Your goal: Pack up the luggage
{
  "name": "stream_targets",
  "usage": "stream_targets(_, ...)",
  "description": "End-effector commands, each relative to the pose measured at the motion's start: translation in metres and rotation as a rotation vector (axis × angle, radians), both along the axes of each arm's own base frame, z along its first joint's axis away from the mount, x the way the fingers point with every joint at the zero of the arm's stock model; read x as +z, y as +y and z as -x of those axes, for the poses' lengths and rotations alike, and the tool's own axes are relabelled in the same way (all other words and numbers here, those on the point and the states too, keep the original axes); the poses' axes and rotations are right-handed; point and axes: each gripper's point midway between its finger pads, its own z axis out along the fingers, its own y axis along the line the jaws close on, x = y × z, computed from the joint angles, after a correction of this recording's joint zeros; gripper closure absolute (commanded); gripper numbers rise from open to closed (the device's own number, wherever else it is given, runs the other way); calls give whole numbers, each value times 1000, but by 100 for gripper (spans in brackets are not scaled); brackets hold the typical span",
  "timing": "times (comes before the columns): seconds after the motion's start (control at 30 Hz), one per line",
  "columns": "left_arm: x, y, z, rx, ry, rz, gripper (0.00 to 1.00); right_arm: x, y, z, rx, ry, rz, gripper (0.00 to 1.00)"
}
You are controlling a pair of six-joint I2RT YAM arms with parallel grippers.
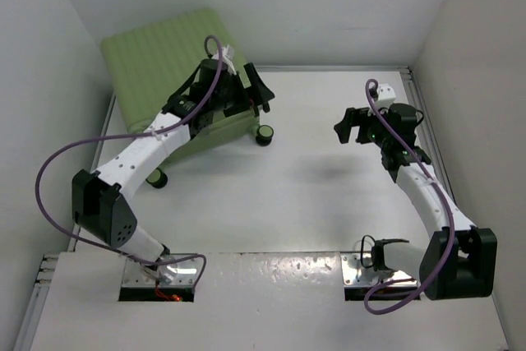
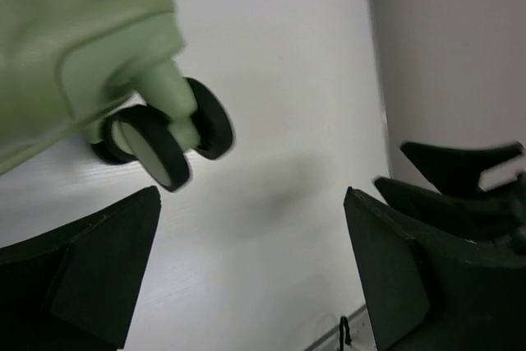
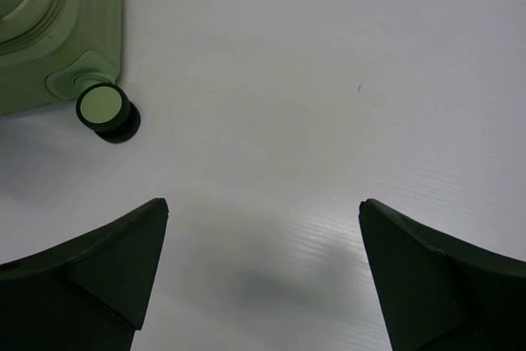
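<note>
The luggage is a pale-green ribbed suitcase lying shut at the back left, so its lining is hidden. Its black-and-green wheels point toward the middle of the table. My left gripper is open and empty, hovering just past the suitcase's right corner. In the left wrist view the suitcase corner and a wheel sit up and left of the open gripper. My right gripper is open and empty over bare table at the right. The right wrist view shows its gripper well away from the suitcase corner and wheel.
White walls close in the table at the back, left and right. A second suitcase wheel stands near the left arm's forearm. Purple cables loop off both arms. The arm bases are at the near edge.
</note>
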Motion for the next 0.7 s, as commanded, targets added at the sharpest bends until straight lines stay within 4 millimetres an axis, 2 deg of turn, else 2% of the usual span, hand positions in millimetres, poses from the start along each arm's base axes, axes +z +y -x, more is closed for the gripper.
stream_targets(0.0,-3,23,-24,179,42,-50,1,9,-6,-2,-25,-32,-1,1)
stream_targets(0.03,-8,30,-30,234,39,-101,1,13,-5,-1,-25,-41,0,1)
stream_targets(0.1,-3,39,-35,281,35,-142,1,14,-7,0,-19,-51,17,1)
stream_targets(0.13,-10,43,-41,314,44,-171,1,14,-6,1,-15,-56,18,1)
stream_targets(0.23,-6,38,-47,324,21,-201,1,11,-6,2,-15,-50,19,1)
stream_targets(0.37,-16,26,-56,323,27,-222,1,11,-7,4,-18,-45,18,1)
stream_targets(0.4,-29,24,-58,321,51,-243,1,12,-7,4,-16,-48,23,1)
stream_targets(0.47,-39,19,-58,310,66,-258,1,11,-9,4,-24,-49,36,1)
stream_targets(0.57,-69,17,-63,316,117,-298,1,10,-12,4,-35,-44,45,1)
stream_targets(0.6,-69,17,-64,316,117,-298,1,13,-12,3,-35,-52,45,1)
stream_targets(0.67,-92,24,-70,337,159,-321,1,10,-11,4,-35,-43,47,1)
